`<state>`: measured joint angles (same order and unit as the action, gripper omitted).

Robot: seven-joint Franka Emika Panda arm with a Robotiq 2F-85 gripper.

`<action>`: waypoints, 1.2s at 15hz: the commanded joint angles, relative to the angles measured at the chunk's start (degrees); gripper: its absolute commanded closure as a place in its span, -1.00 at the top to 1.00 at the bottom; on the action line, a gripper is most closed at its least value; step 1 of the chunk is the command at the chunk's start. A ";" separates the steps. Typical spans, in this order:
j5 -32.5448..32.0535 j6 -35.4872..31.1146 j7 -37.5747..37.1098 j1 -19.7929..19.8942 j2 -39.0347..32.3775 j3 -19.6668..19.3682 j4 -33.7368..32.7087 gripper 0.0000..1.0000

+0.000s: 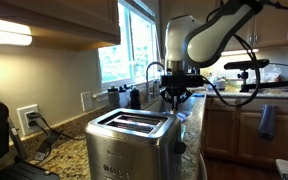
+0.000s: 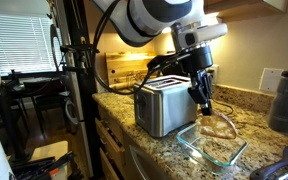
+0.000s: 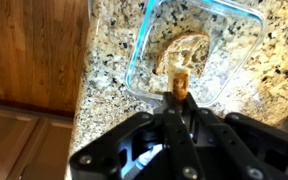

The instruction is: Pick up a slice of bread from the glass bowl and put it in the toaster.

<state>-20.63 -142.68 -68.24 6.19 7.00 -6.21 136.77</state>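
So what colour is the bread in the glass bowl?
The bread is golden-brown with paler tan patches; the wrist view shows it best.

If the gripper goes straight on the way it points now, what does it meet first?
Most likely the slice of bread lying in the glass bowl, directly ahead of the gripper in the wrist view. How much gap remains is unclear.

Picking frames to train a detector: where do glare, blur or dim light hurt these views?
In an exterior view the window is blown out, leaving the toaster backlit; in an exterior view the glass bowl shows only faintly; in the wrist view the gripper is blurred, the slice of bread soft.
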 commanded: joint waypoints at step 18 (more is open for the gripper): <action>-1.12 4.77 30.00 2.36 2.26 0.86 -1.47 -0.86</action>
<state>-20.66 -140.84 -42.33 7.63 7.30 -6.03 135.46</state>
